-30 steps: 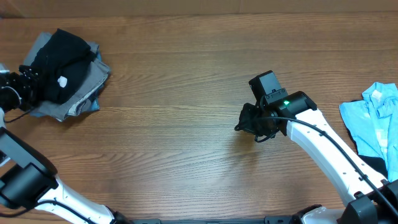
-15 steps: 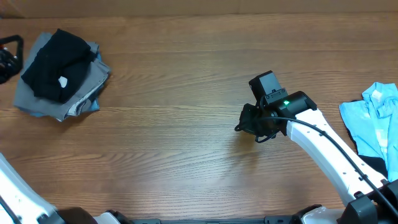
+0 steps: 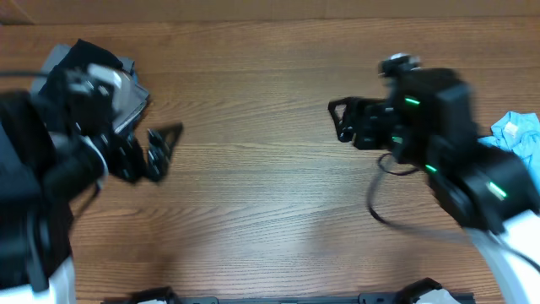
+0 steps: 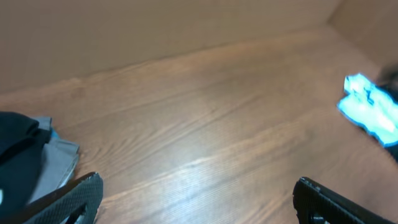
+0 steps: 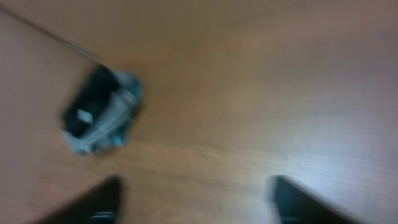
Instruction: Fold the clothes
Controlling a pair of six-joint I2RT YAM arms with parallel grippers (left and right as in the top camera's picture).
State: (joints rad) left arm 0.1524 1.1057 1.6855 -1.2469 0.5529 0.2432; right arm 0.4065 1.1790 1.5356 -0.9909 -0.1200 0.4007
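Observation:
The clothes lie in two places. A folded pile of black on grey cloth (image 3: pixel 126 84) sits at the far left, partly under my left arm; it shows as black (image 4: pixel 15 149) and grey (image 4: pixel 57 163) in the left wrist view, and small and blurred (image 5: pixel 99 112) in the right wrist view. A crumpled light-blue garment (image 3: pixel 519 135) (image 4: pixel 367 107) lies at the right edge. My left gripper (image 3: pixel 169 150) (image 4: pixel 199 200) hangs open just right of the pile, holding nothing. My right gripper (image 3: pixel 336 121) (image 5: pixel 196 200) is open over bare wood right of centre, also holding nothing.
The wooden table (image 3: pixel 253 186) stretches between the two grippers. A plain brown wall (image 4: pixel 155 31) rises behind the table's far edge. Both arms are blurred by motion in the overhead view.
My left arm has swung in from the left edge, past the pile, toward the middle. My right gripper has opened, and its arm has lifted.

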